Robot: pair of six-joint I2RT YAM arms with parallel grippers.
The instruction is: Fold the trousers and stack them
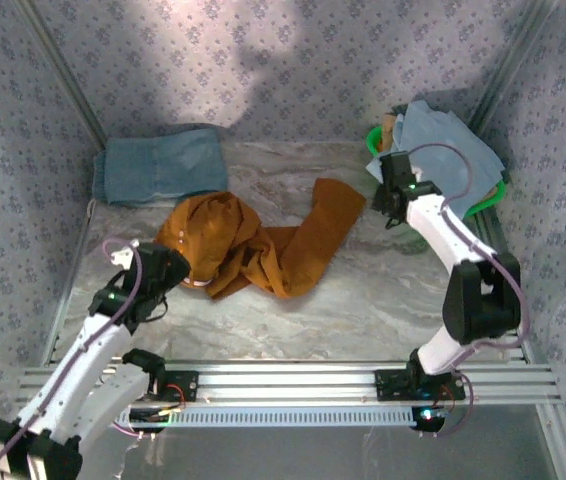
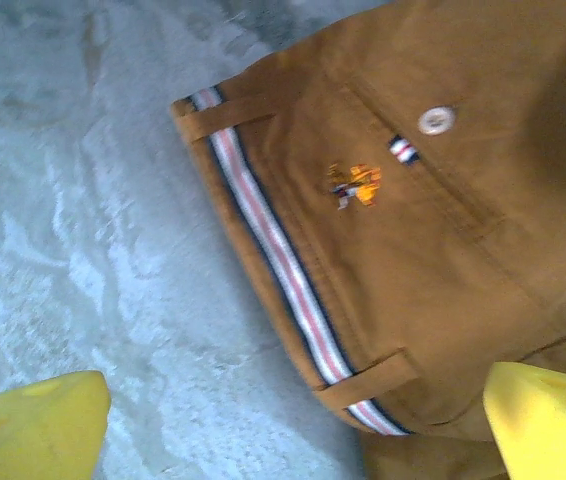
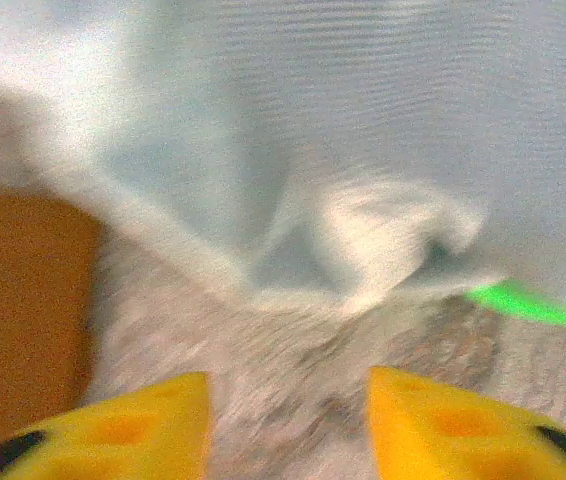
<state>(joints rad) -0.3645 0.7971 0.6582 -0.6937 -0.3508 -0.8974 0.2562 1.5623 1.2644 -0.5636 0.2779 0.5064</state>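
The rust-orange trousers (image 1: 253, 245) lie crumpled in the middle of the table, with one leg reaching back right toward the basket. My left gripper (image 1: 178, 270) hovers at their left end. In the left wrist view the waistband with its striped lining (image 2: 283, 260) and a pale button (image 2: 436, 120) lies between my wide-open gripper (image 2: 293, 430); nothing is held by its yellow fingertips (image 2: 33, 425). My right gripper (image 1: 391, 195) is by the basket. In its wrist view it stands open (image 3: 288, 425) over bare table, with the trouser leg (image 3: 18, 300) at the left.
A folded grey-blue denim pair (image 1: 158, 165) lies at the back left. A green basket (image 1: 373, 140) at the back right holds a pale blue garment (image 1: 448, 140), which hangs just ahead of my right gripper (image 3: 363, 150). Patterned walls close in the table.
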